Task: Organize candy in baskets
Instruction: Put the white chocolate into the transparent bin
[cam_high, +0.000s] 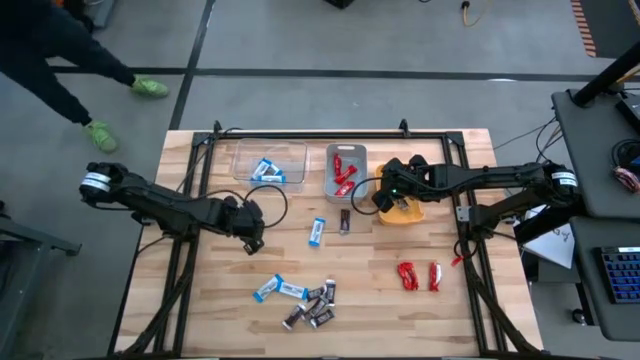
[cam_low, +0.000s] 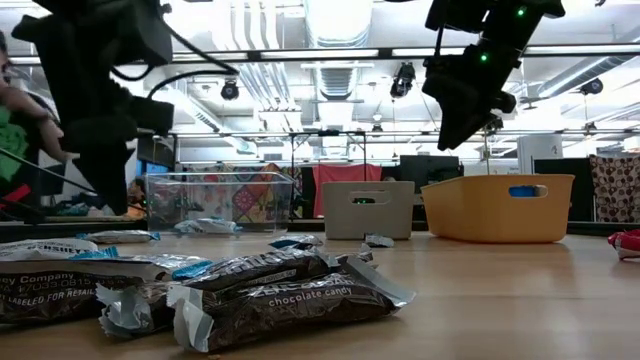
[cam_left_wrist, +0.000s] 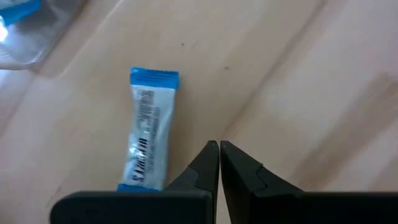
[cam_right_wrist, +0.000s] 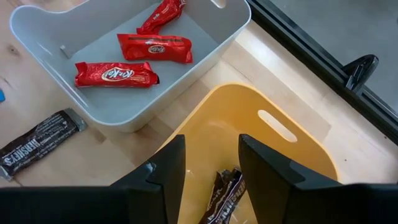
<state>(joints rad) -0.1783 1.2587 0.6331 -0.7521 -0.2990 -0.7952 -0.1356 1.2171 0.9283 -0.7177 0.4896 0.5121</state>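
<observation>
Left claw (cam_high: 252, 232), fingers pressed together and holding nothing, hangs over bare plank tabletop (cam_high: 220, 300) toward the left edge. Beside it lies a glossy blue-and-white bar (cam_left_wrist: 148, 134). Near the far edge stand the clear bin (cam_high: 268, 163), the grey-blue bin (cam_high: 345, 171) holding shiny red wrappers (cam_right_wrist: 115, 74), and the orange-yellow bin (cam_high: 402, 209). Right claw (cam_right_wrist: 210, 163), partly open and empty, hangs over the orange-yellow bin above a dark brown bar (cam_right_wrist: 225, 196)

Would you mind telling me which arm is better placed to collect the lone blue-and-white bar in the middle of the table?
Left. The left gripper, fingers shut, hovers just beside that blue-and-white bar, while the right gripper is open over the orange-yellow basket.
</observation>
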